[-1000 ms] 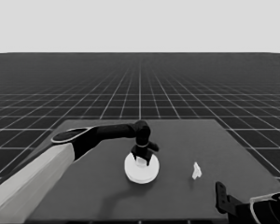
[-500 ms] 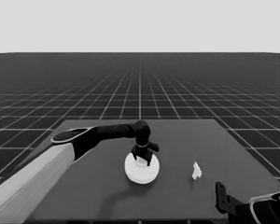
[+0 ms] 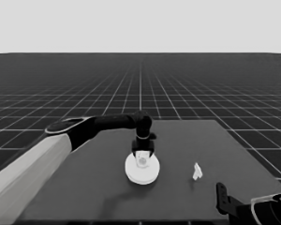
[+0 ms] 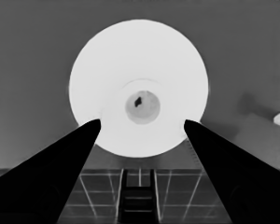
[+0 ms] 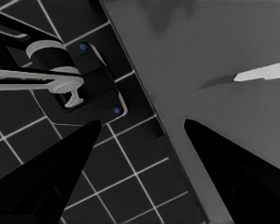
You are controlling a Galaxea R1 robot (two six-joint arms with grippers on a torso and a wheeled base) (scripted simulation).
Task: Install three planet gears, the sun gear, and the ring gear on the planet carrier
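I am watching the left arm reaching in from the left side of the table [image 3: 84, 187], and its left gripper [image 3: 143, 154] is hanging straight above the larger round part [image 3: 142, 168], which is lying near the middle of the tabletop. From the wrist camera I am seeing the two fingers [image 4: 60, 163] spread wide, their tips sitting over the disc's [image 4: 138, 88] rim on either side and gripping nothing. A small hole is showing at the disc's centre. I am not making out any gears or the smaller round part; they may be lying under the big disc, but that is hidden from me. A thin white piece [image 3: 196, 172] is lying at about three o'clock from the disc, well apart from it. The right gripper [image 3: 221, 197] is waiting at the table's near right corner, fingers [image 5: 51, 172] parted and empty.
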